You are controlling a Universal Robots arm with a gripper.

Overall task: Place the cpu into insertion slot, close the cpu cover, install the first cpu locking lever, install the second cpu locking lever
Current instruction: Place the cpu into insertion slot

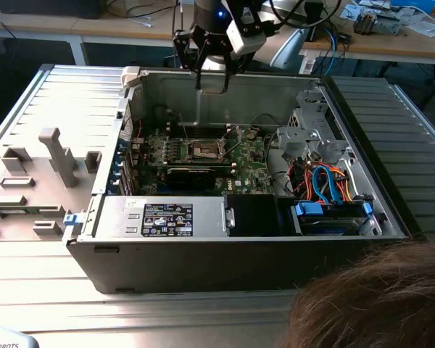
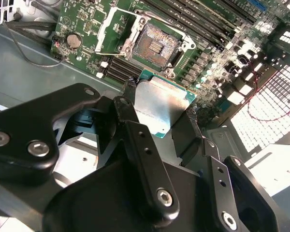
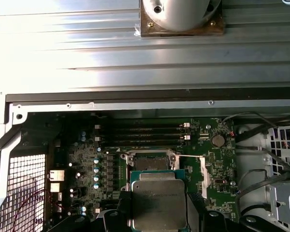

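The cpu, metal top toward the cameras in both wrist views, is clamped by opposite edges between the fingers of the gripper and is held above the insertion slot, clear of it. The insertion slot is left uncovered on the green motherboard, its dark centre exposed, and the cpu cover is seen hinged open just beside the slot. In the exterior view the gripper is seen well above the insertion slot, over the open computer case.

Harsh glare on ribbed table, dim case.
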